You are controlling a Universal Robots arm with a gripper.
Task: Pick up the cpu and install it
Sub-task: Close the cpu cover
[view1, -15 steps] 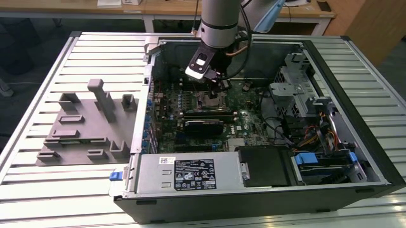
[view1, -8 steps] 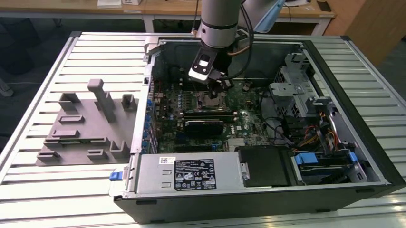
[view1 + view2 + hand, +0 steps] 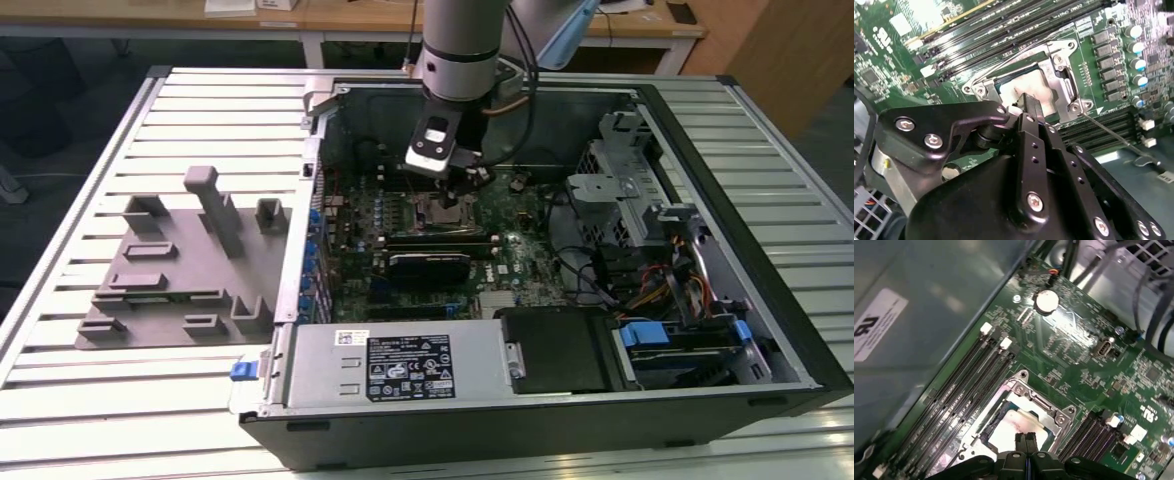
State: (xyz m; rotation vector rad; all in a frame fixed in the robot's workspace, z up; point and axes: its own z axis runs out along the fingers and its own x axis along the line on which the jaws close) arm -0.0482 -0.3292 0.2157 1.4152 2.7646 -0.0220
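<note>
So the cpu (image 3: 1010,428) is sitting flat in the socket frame (image 3: 1053,412) on the motherboard (image 3: 1079,355), upper middle of the exterior view, inside the computer case (image 3: 534,428). The gripper (image 3: 1026,438) hangs right over it with its fingers pressed together (tips right at the silver top, actual contact is hard to call).
</note>
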